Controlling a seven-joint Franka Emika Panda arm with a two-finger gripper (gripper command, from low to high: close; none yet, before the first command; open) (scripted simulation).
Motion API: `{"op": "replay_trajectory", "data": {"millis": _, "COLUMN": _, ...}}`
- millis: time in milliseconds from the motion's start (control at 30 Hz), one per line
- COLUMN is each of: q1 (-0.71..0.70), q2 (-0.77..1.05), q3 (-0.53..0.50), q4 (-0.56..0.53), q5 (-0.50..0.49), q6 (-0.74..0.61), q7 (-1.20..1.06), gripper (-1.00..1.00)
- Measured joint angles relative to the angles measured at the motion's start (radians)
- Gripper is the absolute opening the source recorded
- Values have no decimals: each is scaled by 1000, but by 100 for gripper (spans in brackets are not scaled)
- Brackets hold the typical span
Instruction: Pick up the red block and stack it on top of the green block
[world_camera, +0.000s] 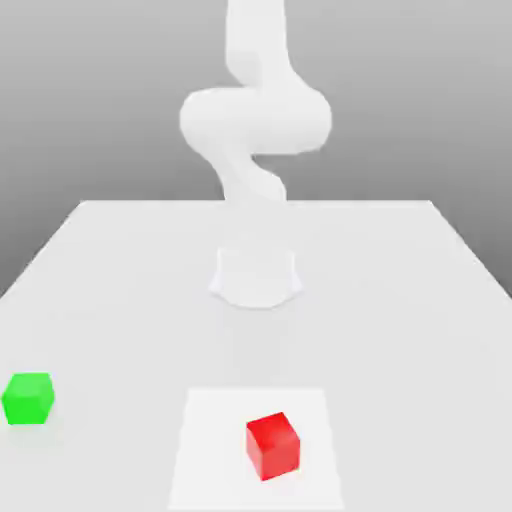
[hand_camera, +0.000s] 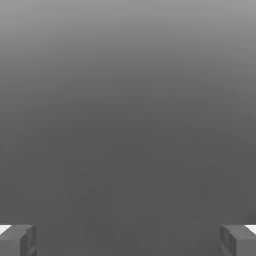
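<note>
1. The claw (hand_camera: 128, 240) shows in the hand view as two grey fingertips (hand_camera: 17, 240) set far apart at the two sides of the picture, with nothing but grey background between them. It stands wide and holds nothing.

2. In the exterior view the white arm (world_camera: 255, 115) rises from its round base (world_camera: 256, 278) near the middle of the tabletop (world_camera: 400, 300) and curls upward out of the picture. I judge that the claw sits high above the tabletop, well apart from both blocks.

3. The red block (world_camera: 273, 445) rests on a paler square patch (world_camera: 215, 450) of the tabletop, on the camera's side of the base and slightly toward the exterior view's right. It is turned a little, so its edges do not run square to the patch.

4. The green block (world_camera: 28, 398) sits directly on the tabletop, well apart from the red one, toward the exterior view's left and a little farther from the camera.

5. The relation that matters: the red block lies below the claw and outward from the base, so the coming move calls for a long reach forward and down.

6. The cube has no long axis, but its slight turn means the wrist probably needs a matching twist so the fingers meet two flat opposite faces, not the corners.

7. Nothing is picked up or stacked yet.
</note>
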Motion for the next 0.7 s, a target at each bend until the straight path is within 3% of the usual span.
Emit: {"op": "replay_trajectory", "data": {"millis": 700, "q1": 102, "q2": 767, "q3": -56, "q4": -276, "q5": 29, "q6": 369, "q7": -335, "gripper": 0}}
